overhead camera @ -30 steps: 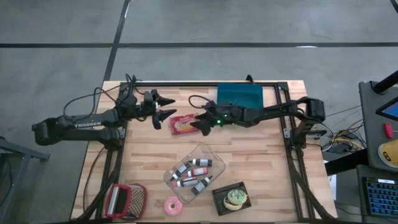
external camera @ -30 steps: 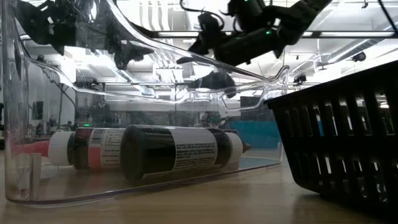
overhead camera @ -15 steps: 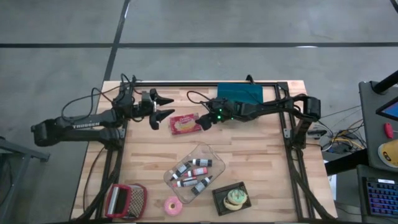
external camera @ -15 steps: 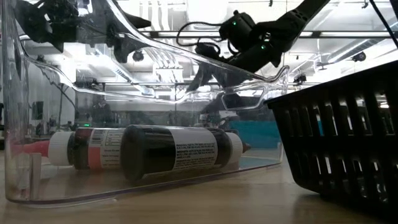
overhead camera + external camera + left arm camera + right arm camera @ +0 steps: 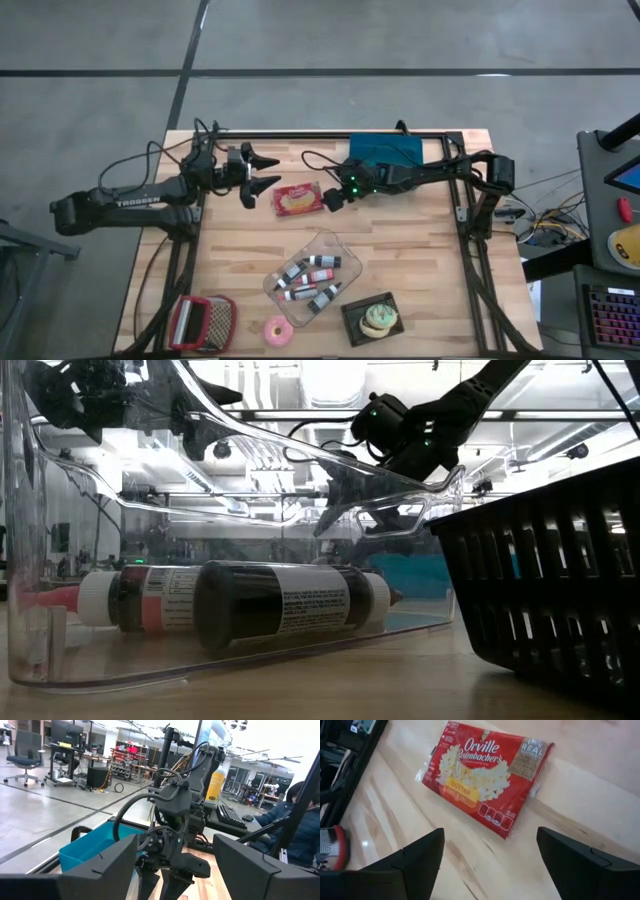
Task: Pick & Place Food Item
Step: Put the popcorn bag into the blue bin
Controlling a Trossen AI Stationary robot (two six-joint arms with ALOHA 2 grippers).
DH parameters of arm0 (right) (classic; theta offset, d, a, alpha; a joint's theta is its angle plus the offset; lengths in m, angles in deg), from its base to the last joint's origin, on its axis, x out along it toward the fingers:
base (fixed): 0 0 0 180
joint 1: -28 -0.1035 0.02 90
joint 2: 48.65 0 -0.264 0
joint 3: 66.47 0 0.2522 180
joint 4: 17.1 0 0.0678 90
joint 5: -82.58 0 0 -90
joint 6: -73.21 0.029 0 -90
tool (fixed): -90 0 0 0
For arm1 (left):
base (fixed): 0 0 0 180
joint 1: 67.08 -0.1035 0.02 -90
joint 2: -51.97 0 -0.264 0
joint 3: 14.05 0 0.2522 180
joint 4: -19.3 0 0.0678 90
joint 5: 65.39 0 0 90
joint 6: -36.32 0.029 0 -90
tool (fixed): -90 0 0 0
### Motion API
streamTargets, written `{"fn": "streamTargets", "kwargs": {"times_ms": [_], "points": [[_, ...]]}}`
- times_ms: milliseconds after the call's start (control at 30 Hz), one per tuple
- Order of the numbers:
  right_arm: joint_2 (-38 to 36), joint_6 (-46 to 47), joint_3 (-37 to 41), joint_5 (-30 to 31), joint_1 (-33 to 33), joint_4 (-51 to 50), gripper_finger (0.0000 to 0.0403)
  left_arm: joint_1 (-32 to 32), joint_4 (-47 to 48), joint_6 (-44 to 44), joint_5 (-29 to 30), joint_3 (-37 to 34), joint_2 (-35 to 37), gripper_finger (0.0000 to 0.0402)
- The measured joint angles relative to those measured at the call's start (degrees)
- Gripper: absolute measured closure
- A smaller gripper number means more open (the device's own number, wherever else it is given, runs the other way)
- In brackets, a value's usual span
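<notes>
A red popcorn packet [image 5: 297, 198] [image 5: 487, 775] lies flat on the wooden table [image 5: 420, 250], left of the teal bin [image 5: 385, 150]. My right gripper [image 5: 328, 199] [image 5: 490, 837] hovers open just off the packet's right end. It slants down toward the packet, with nothing between its fingers. In the low view it shows through the clear tub as the right gripper [image 5: 350, 520]. My left gripper [image 5: 265, 172] [image 5: 175, 855] stands open and level to the packet's left, also touching nothing.
Near the middle stands a clear tub [image 5: 312, 275] with several small bottles. Along the near edge are a black tray with a round pastry [image 5: 375, 318], a pink roll [image 5: 275, 330] and a red grater [image 5: 200, 322]. A black frame rail [image 5: 330, 137] runs along the far edge.
My right gripper has come down toward the popcorn packet and tipped its fingers further downward, drawing back a little toward the table's right. It has stayed open. The packet has not moved.
</notes>
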Motion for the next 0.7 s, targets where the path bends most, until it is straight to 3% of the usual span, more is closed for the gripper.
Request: {"fn": "streamTargets", "kwargs": {"times_ms": [300,567,700], "points": [[1.26,-0.50,-3.83,-1.81,1.34,-3.88,0.0101,0.00,-0.02,-0.60,-0.20,0.00,0.00,0.0134],[14.62,-6.46,-20.34,-9.06,1.54,-17.14,0.0101,0.11,-0.49,-1.27,-0.68,0.04,0.25,0.0134],[17.61,-9.00,-26.41,-9.36,1.63,-23.33,0.0101,0.28,-0.63,-1.46,-1.07,0.07,0.76,0.0135]]}}
